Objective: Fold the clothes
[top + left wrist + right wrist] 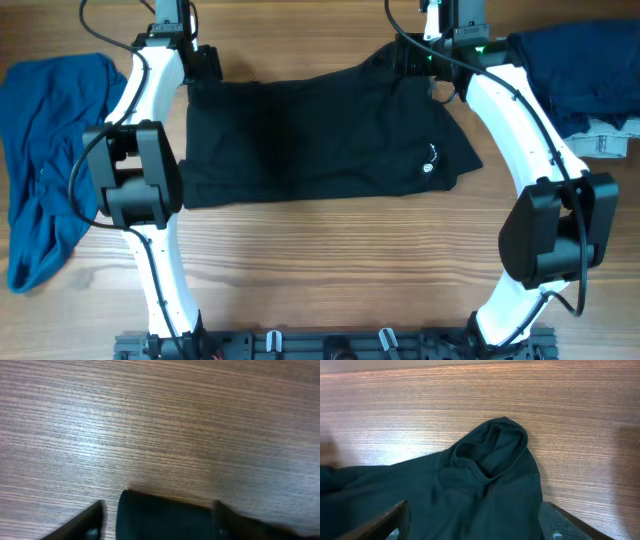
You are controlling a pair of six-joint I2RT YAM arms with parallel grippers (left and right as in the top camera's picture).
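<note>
At the left, the bright-blue garment point(50, 150) lies crumpled. The left gripper point(159, 510) has its fingers spread around the far left corner of the black shirt point(310, 140), which lies flat in the middle. The right gripper point(472, 510) is spread over the bunched far right corner. I judge the step to be taking both corners; next, both grippers must close and draw them toward the near hem.

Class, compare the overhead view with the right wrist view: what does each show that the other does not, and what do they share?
Only overhead: the bright-blue garment at the left, a dark-blue pile at the right, and the small white logo on the black shirt. Only right wrist: a close look at the shirt's puckered, raised fold, framed by that wrist's fingers, which stand apart. Shared: the black shirt lying on the wooden table.
</note>
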